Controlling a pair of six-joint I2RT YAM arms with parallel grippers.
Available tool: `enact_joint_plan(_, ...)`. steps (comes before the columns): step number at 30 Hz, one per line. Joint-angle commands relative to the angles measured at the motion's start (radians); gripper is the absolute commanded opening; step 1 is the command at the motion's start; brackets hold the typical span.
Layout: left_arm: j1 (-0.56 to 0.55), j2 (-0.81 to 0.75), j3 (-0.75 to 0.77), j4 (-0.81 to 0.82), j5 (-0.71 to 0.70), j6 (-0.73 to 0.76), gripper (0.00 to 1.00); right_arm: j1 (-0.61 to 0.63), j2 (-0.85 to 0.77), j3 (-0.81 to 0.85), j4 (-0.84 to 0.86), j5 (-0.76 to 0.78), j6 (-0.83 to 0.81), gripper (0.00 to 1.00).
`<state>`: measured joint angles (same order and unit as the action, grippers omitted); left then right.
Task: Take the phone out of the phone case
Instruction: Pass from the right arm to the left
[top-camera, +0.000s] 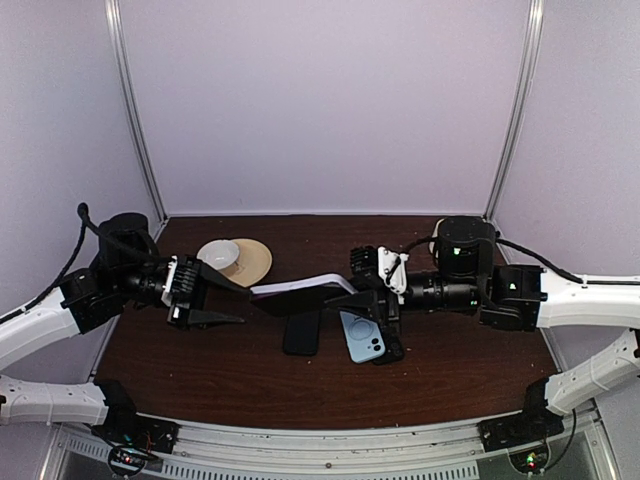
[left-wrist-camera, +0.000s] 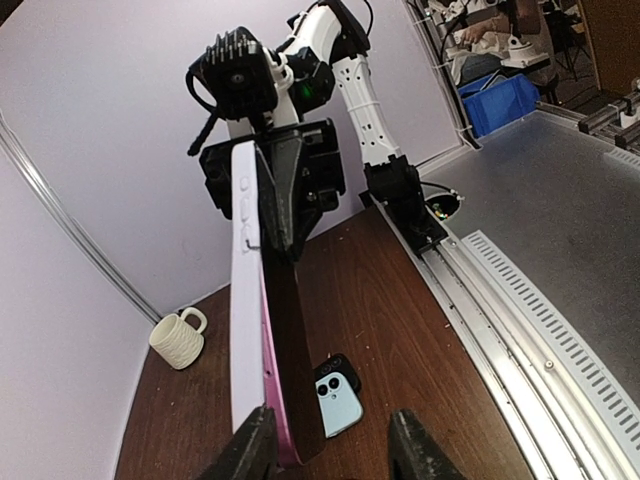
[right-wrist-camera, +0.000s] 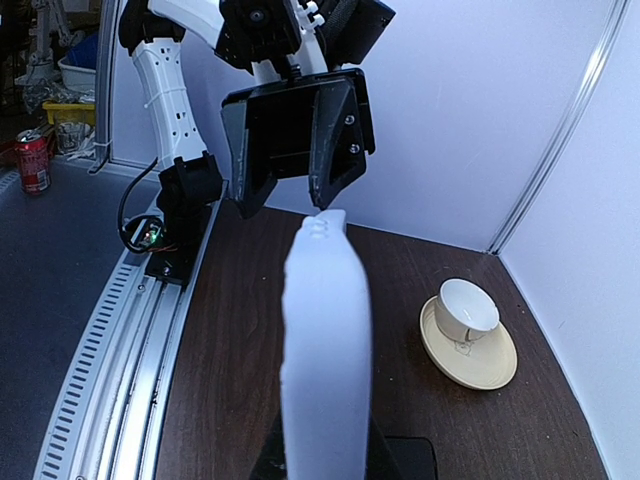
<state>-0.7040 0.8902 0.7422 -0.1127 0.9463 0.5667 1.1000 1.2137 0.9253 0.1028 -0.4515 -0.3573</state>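
White shell: phone case (left-wrist-camera: 245, 330), white back with a pink rim, held up in the air over the table (top-camera: 450, 370), between the two arms.
Contents: phone (left-wrist-camera: 297, 340) shows as a dark slab lying against the shell along its whole visible length. No end stands clear of it.
Progress: judged early. The cased phone is lifted and held by the right gripper alone; the separation itself is not yet done. Whether the pink rim has begun to peel anywhere, cannot tell.
Left to do: free a corner, strip the shell off, end with phone and case apart.
Long axis: roughly level, running left to right from one gripper to the other. In the right wrist view it runs straight away from the lens.
Facing: tilted rather than flat. From the top view, pale shell on the far side, dark face on the near side.
Right gripper (left-wrist-camera: 272, 215): pressed together on the phone case's right-hand end, one finger over the dark face, the other behind the white back.
Left gripper (left-wrist-camera: 335, 450): fingers spread, the free end between them, close by one finger with a gap to the other. Not clamped, as far as shows.
Below: black handset (top-camera: 302, 333) and pale-blue handset (top-camera: 362, 337) flat on the table, just beside each other.
Further out: cup (top-camera: 218, 255) on saucer (top-camera: 258, 262), behind the left gripper.
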Motion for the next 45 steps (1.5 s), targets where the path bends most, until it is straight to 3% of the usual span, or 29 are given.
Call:
enact_joint_plan(1,-0.005,-0.004,-0.006,0.032,0.013,0.000,0.39,0.007,-0.033,0.044,0.124,0.003,0.023,0.00)
enact_joint_plan(12,-0.005,-0.003,-0.011,0.038,-0.001,0.001,0.39,0.008,-0.032,0.046,0.133,0.007,0.031,0.00)
enact_joint_plan(19,-0.004,0.014,-0.013,0.044,-0.031,-0.002,0.47,0.016,-0.020,0.043,0.163,-0.087,0.037,0.00)
enact_joint_plan(34,-0.006,0.073,0.003,0.063,-0.088,-0.063,0.42,0.038,0.039,0.054,0.232,-0.086,0.040,0.00)
enact_joint_plan(39,-0.006,0.097,0.023,0.080,-0.103,-0.106,0.35,0.042,0.051,0.062,0.221,-0.082,0.028,0.00)
enact_joint_plan(45,-0.006,0.095,0.019,0.131,-0.111,-0.144,0.19,0.049,0.068,0.064,0.216,-0.077,0.024,0.00)
